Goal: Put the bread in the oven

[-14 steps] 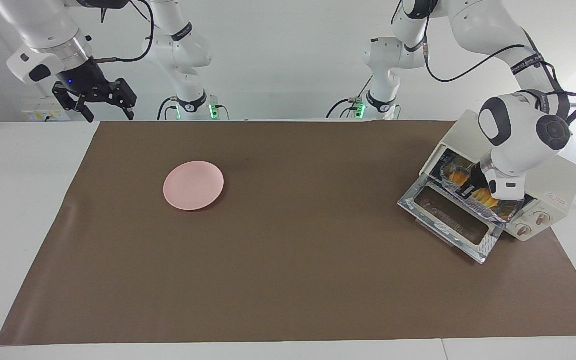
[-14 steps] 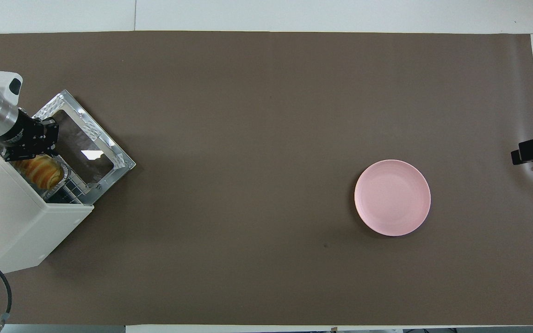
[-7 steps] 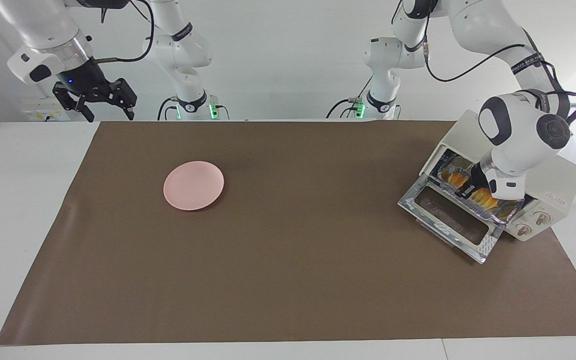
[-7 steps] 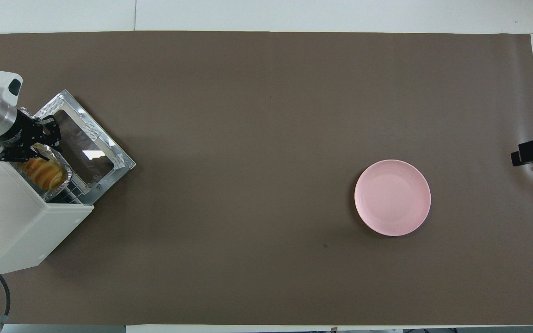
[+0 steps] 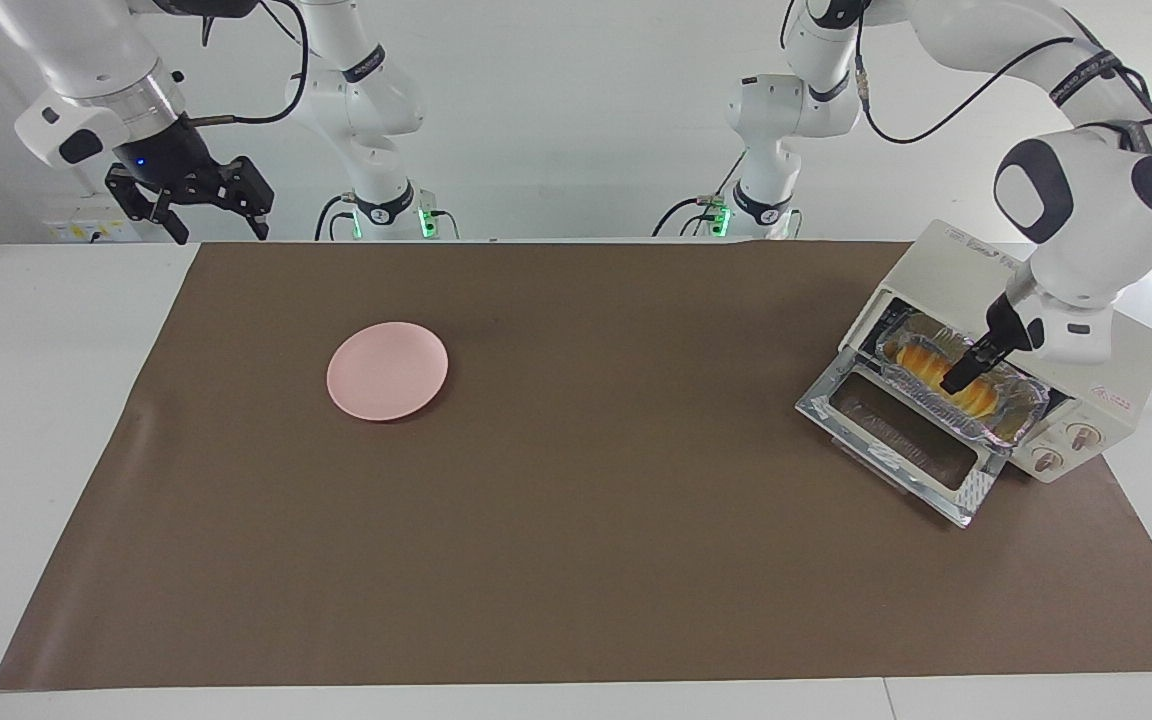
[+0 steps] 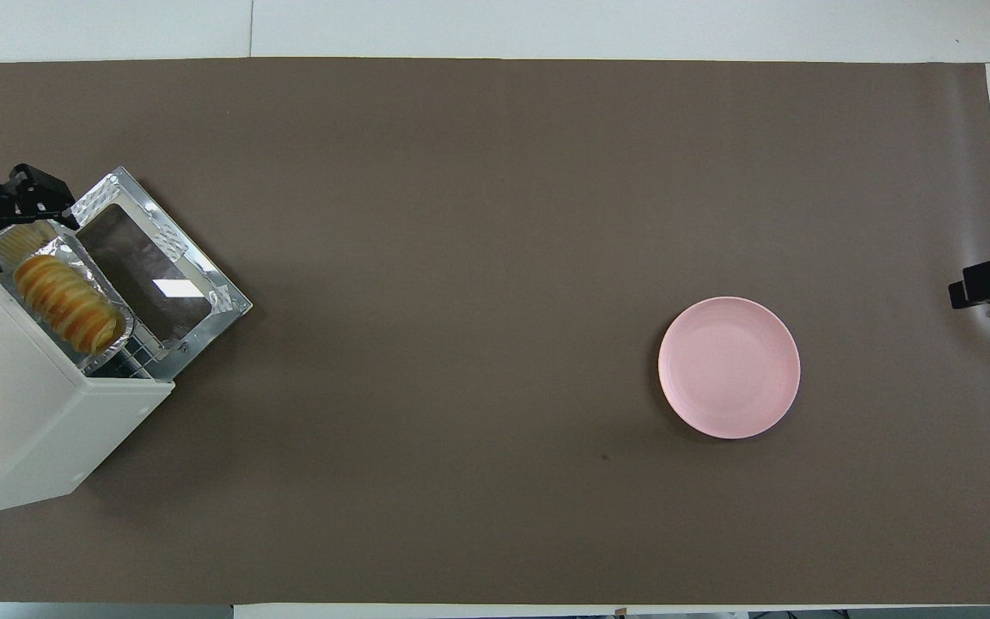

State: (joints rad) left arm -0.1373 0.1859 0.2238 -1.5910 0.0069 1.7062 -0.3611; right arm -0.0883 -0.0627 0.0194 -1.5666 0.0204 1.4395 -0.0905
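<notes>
Left gripper (image 5: 958, 381) now spread, lifted off small ridged golden-yellow bread (image 5: 936, 367); a second ago shut, not holding it. Bread lying in crinkled silver foil tray (image 5: 1021, 425) at mouth of boxy cream-white toaster oven (image 5: 1126, 365), probably on rack. Drop-down glass door (image 5: 896, 440) still open; tray juts out, may block closing. Round pink plate (image 5: 387, 370) bare, well apart. Right gripper (image 5: 191, 200) open, waiting above table edge.

One bread (image 5: 936, 372) loaf, one foil tray (image 5: 1021, 424), one oven (image 5: 1131, 365), one pink plate (image 5: 387, 370), one brown mat (image 5: 576, 520), two robot arms.
</notes>
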